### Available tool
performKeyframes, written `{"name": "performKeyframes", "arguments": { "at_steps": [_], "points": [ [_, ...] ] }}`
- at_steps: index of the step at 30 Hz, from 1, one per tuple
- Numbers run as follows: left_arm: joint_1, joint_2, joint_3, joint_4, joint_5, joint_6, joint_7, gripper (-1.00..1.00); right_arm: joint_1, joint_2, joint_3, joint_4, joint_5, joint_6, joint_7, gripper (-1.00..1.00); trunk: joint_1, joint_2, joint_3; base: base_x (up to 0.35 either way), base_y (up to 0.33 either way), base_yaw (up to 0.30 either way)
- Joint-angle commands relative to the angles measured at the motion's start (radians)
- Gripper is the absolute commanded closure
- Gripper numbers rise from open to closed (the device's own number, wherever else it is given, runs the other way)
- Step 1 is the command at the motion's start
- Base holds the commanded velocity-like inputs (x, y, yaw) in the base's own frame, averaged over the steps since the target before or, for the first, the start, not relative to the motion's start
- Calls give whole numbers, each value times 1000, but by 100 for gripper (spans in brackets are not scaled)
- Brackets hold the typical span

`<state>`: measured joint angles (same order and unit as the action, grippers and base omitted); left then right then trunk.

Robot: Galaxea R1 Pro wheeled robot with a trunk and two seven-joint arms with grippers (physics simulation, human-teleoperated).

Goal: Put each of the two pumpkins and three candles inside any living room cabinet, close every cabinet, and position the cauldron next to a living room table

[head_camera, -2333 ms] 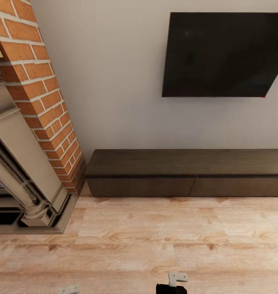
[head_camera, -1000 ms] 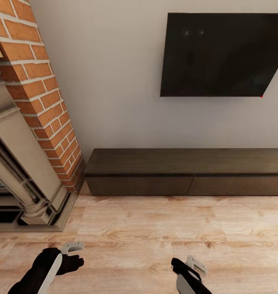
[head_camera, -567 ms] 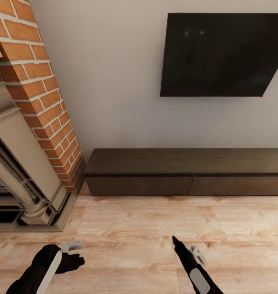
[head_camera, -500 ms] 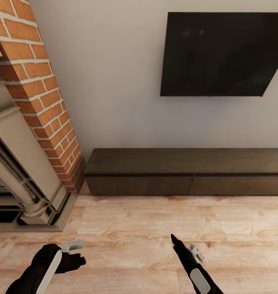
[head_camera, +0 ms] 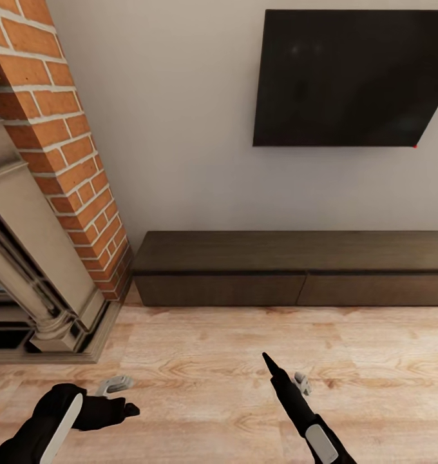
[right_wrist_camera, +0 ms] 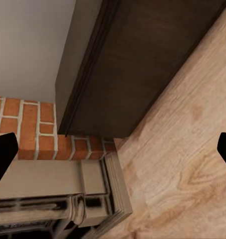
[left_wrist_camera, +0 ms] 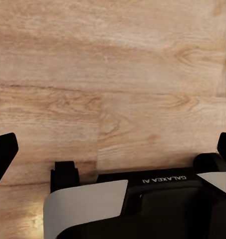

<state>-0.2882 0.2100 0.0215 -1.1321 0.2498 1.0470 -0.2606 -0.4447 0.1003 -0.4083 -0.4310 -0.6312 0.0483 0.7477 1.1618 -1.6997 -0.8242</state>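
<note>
A home living room: brick fireplace (head_camera: 58,167), wall-mounted television (head_camera: 348,77), low wooden cabinet (head_camera: 290,267), plank floor (head_camera: 219,361).

The arms (head_camera: 58,419) were matte black with white panels; one wrist housing (left_wrist_camera: 142,199) bore "GALAXEA AI" lettering.

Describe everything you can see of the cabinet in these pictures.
The cabinet is a long, low unit of dark brown wood with a flat, bare top. Its front shows two wide drawer fronts split by a thin vertical seam, both shut flush, with no handles showing. It stands on the wood floor against the pale wall, below the dark screen. Its left end meets the brick chimney; its right end runs out of frame. Neither gripper touches it.
</note>
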Motion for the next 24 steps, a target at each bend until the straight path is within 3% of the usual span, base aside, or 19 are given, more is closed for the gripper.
{"name": "performKeyframes", "arguments": {
  "at_steps": [1,4,8,11,17,21,24],
  "points": [
    [0,1,0,0,0,0,-9,-100,-1,0,-3,-1,0,2,4,-100,4,-7,-3,0,0,0],
    [0,5,0,0,0,0,-31,-100,-1,3,-9,-1,0,-4,5,-100,15,-28,-13,0,0,0],
    [0,29,1,0,0,0,-90,-100,-2,11,-31,0,-1,-43,-3,-100,31,-56,-25,0,0,0],
    [0,42,0,0,-1,0,-140,-100,-2,11,-80,5,-3,-62,-15,-100,42,-77,-35,0,0,0],
    [0,46,0,0,-3,0,-161,-100,-2,14,-181,14,-3,-67,-81,-100,65,-119,-53,0,0,0],
    [0,47,0,1,-2,0,-163,-100,-2,16,-185,9,5,-65,-104,-100,81,-147,-66,0,0,0],
    [0,48,0,1,-1,0,-168,-100,-4,40,-165,8,10,-71,-120,-100,92,-168,-75,0,0,0]
  ]
}}
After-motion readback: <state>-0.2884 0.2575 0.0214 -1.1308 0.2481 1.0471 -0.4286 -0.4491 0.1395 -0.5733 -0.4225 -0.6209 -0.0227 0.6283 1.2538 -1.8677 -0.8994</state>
